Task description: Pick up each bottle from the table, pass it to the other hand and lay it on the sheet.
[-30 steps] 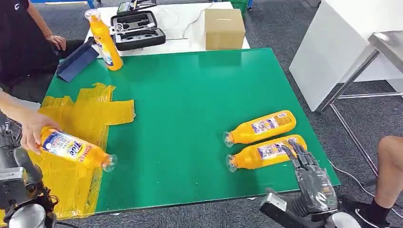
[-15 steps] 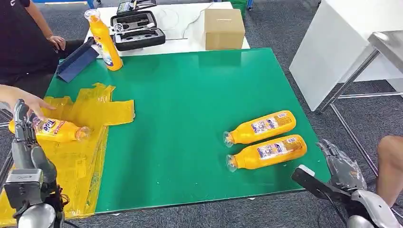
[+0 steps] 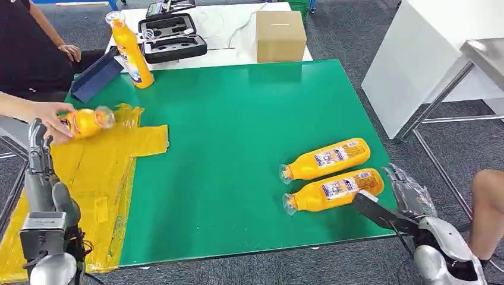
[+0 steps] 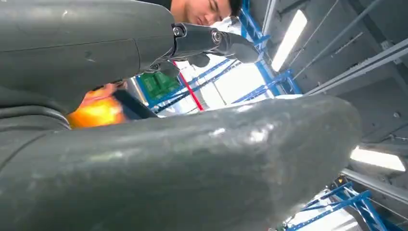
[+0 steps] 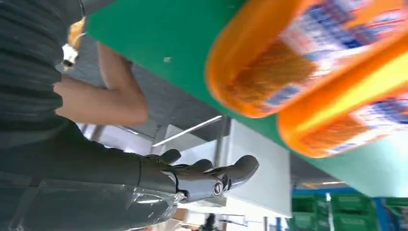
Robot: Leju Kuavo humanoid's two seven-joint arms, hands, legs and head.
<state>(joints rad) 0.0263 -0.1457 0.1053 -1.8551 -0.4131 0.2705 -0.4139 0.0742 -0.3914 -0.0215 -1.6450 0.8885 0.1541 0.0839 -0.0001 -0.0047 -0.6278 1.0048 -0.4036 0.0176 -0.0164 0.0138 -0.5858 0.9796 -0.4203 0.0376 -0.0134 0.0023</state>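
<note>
Two orange bottles lie on their sides near the right edge of the green tabletop (image 3: 238, 119), parallel and just beside each other, caps pointing toward the middle: the farther bottle (image 3: 325, 159) and the nearer bottle (image 3: 334, 190). A third bottle (image 3: 87, 122) is in a person's hand (image 3: 52, 114) above the far end of the yellow sheet (image 3: 89, 178), which covers the tabletop's left edge down to the near left corner. A fourth, upright bottle (image 3: 130, 51) stands at the far left corner, beside a dark blue folder (image 3: 96, 76).

The right robot hand (image 3: 409, 195) is off the right edge of the tabletop, just beside the base of the nearer bottle, holding nothing, its fingers (image 5: 211, 175) extended and slightly apart. The left robot hand (image 3: 39, 155) is raised over the sheet's left side, fingers pointing up, nothing in it.

Beyond the far edge, a white table carries an open black case (image 3: 172, 38) and a cardboard box (image 3: 280, 35). A person's leg (image 3: 488, 208) is at the right.
</note>
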